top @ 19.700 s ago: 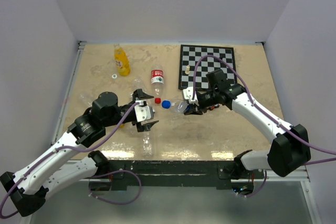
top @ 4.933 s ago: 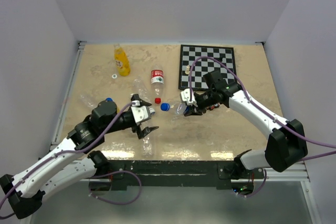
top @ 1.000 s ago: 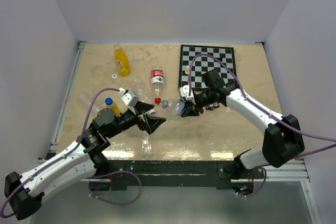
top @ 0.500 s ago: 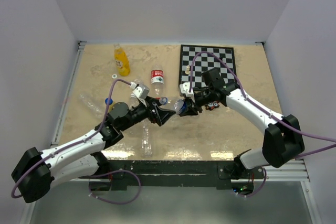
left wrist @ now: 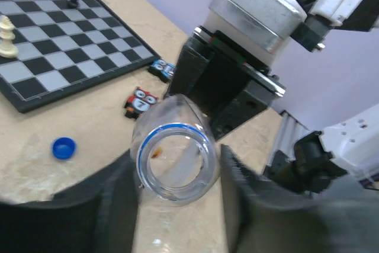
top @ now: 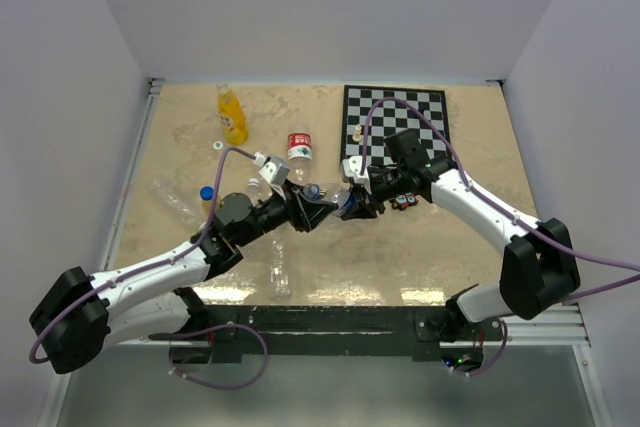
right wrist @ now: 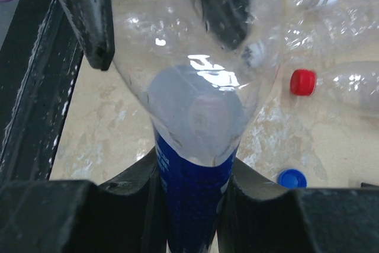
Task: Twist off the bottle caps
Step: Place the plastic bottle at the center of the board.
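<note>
One blue cap [left wrist: 63, 148] off beside my left gripper [left wrist: 176, 170], closure unclear; right gripper [right wrist: 192, 182] clamps clear bottle [right wrist: 195, 105]; red cap [right wrist: 303, 82] pending.

readable text: you see none | blue label [right wrist: 190, 202] on clear bottle [right wrist: 195, 87], lower centre: no print legible

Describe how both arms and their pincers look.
The left arm and right arm have white shells with black joints, and a lilac cable loops along each. The left pincer and right pincer have black fingers, with a small white block behind each.
</note>
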`<action>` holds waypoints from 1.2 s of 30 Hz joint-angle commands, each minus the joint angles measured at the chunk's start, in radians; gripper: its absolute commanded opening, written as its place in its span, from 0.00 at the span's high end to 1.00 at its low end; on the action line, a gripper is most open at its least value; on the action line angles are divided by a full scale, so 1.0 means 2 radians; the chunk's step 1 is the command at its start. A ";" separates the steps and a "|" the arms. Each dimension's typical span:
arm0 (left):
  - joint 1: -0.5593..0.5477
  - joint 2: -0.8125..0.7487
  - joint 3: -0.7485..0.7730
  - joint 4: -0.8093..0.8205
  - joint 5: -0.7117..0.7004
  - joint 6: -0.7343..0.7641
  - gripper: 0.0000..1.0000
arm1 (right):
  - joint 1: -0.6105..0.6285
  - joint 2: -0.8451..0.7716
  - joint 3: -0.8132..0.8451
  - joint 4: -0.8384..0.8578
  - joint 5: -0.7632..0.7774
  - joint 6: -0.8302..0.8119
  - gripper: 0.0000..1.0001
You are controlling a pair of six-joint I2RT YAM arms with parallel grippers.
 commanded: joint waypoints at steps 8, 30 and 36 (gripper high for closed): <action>-0.001 -0.054 0.048 -0.080 -0.042 0.071 1.00 | 0.002 -0.011 0.015 -0.033 -0.012 -0.031 0.20; 0.054 -0.080 0.263 -0.436 -0.254 0.235 1.00 | -0.040 -0.051 0.021 -0.043 0.004 -0.053 0.02; 0.142 -0.050 0.273 -0.429 -0.216 0.249 1.00 | -0.040 -0.052 0.020 -0.045 0.004 -0.058 0.02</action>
